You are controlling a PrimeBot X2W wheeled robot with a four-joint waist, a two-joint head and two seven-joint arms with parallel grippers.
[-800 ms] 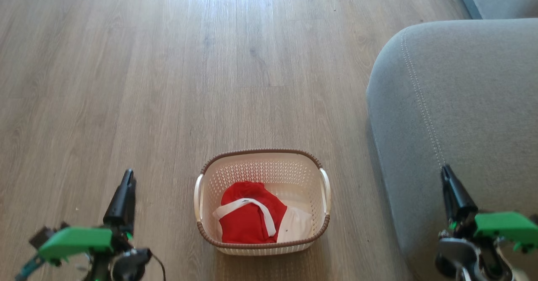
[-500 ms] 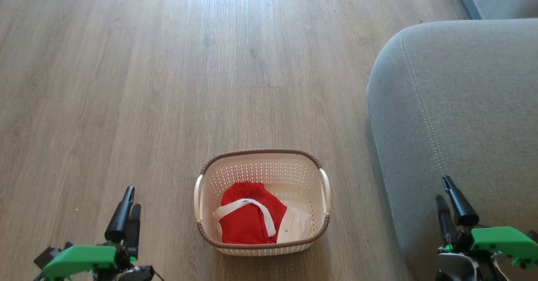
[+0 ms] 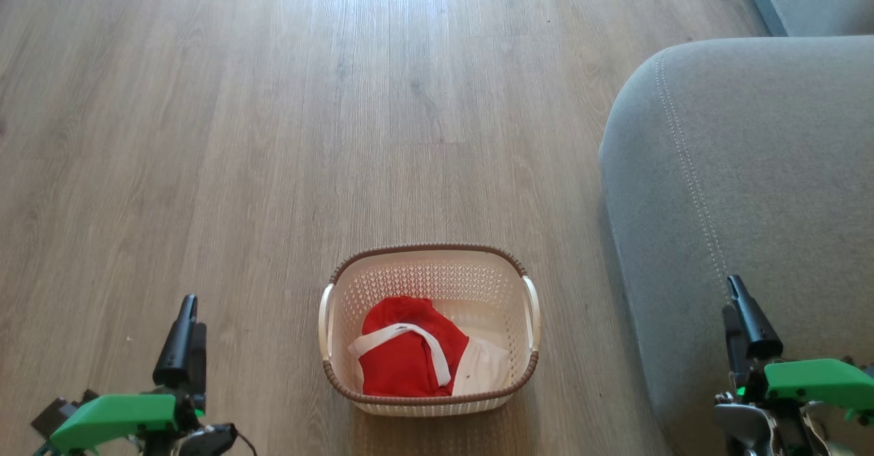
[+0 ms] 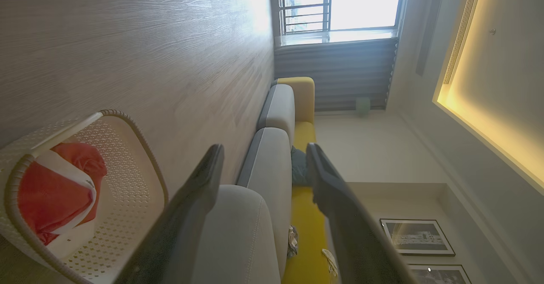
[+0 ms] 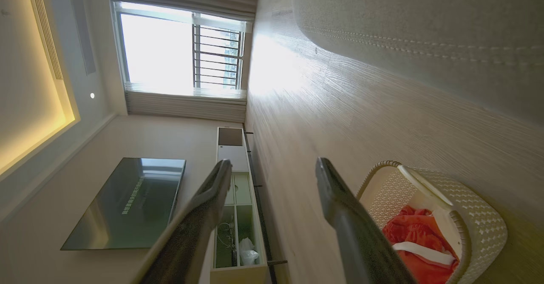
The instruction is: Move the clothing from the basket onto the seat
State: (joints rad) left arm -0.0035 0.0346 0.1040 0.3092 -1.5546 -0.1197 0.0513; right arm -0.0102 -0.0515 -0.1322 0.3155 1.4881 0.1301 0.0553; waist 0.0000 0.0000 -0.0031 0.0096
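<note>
Seat (image 3: 751, 169), grey upholstered fabric, at right; cream perforated plastic basket (image 3: 423, 248) on wood floor (image 3: 273, 135) near it, holding bunched red-and-white clothing (image 3: 399, 353). Left gripper (image 3: 181, 333) and right gripper (image 3: 744, 319) flanking, jaws parted, empty. Risk: white band snagging, light basket dragged up.

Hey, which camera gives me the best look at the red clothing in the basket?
The head view: it looks down into the basket, showing the clothing unobstructed. The left wrist view shows it sideways at the frame edge; the right wrist view cuts it off at the bottom corner.
</note>
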